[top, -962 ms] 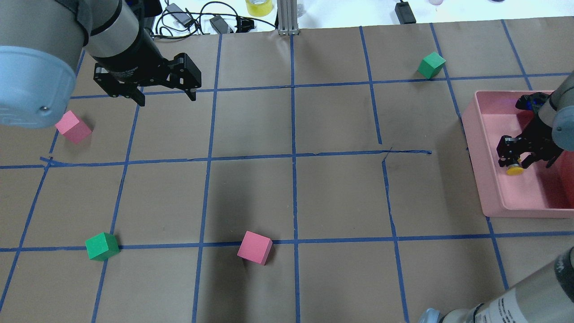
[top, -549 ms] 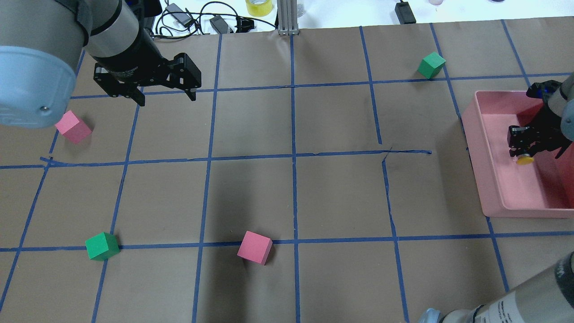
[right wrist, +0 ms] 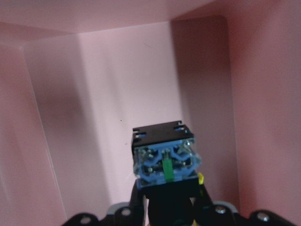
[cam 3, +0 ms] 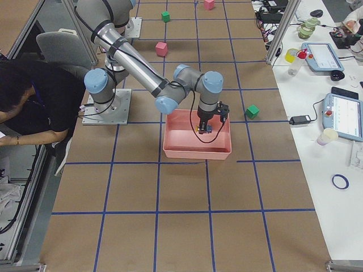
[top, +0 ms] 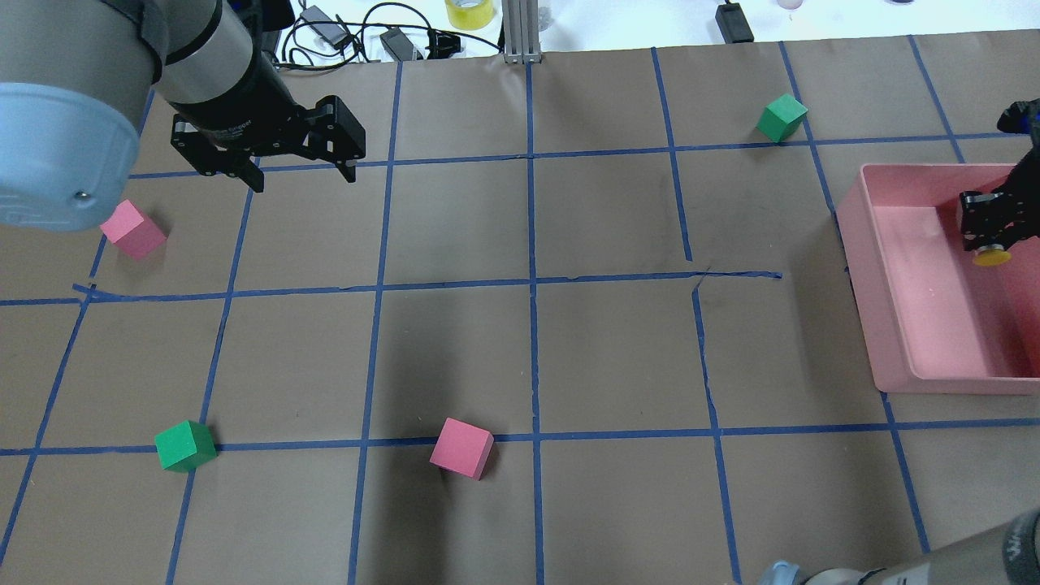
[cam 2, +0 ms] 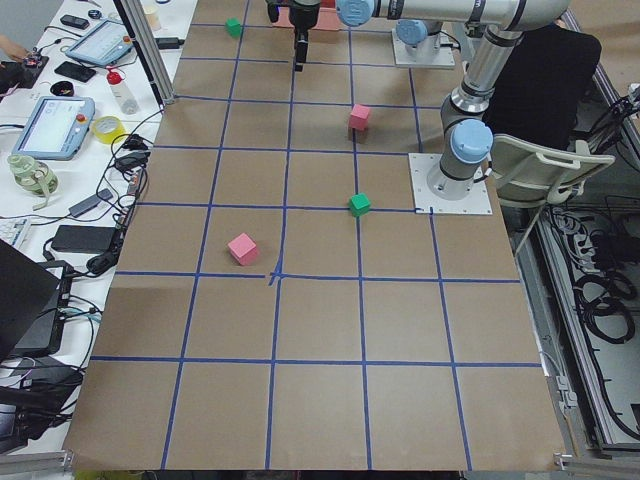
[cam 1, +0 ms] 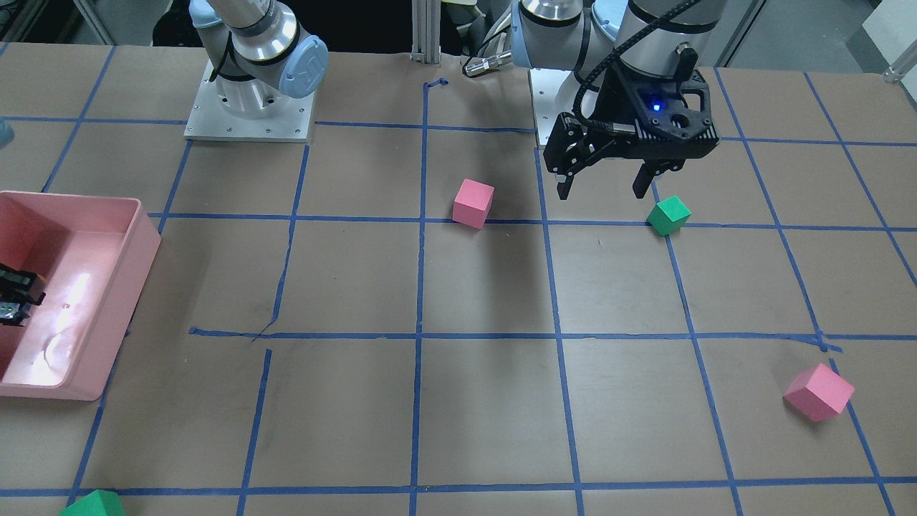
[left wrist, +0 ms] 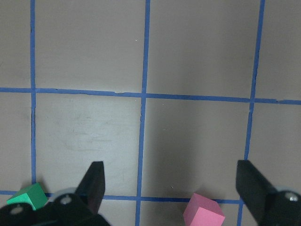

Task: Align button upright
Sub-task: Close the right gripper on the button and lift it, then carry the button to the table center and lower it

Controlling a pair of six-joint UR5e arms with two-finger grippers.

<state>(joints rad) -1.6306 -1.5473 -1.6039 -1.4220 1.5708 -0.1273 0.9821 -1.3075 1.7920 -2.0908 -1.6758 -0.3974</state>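
The button's yellow cap (top: 992, 258) shows under my right gripper (top: 985, 242), which is shut on the button over the pink bin (top: 886, 325). In the right wrist view the button's blocky base (right wrist: 164, 162) faces the camera, black on top with a blue-and-green end face. A sliver of yellow cap shows beside it. In the front-facing view the right gripper (cam 1: 13, 299) is at the left edge, inside the bin (cam 1: 136, 287). My left gripper (top: 296, 166) hangs open and empty over the far left of the table. It also shows open in the left wrist view (left wrist: 171, 188).
On the brown paper with its blue tape grid lie a pink cube (top: 132, 230) at the left, a green cube (top: 185, 446) at the near left, a pink cube (top: 461, 448) near the middle front and a green cube (top: 782, 117) at the far right. Cables lie beyond the far edge.
My right gripper has carried the button farther from the robot and to the right inside the pink bin. The left arm and the cubes have not moved.
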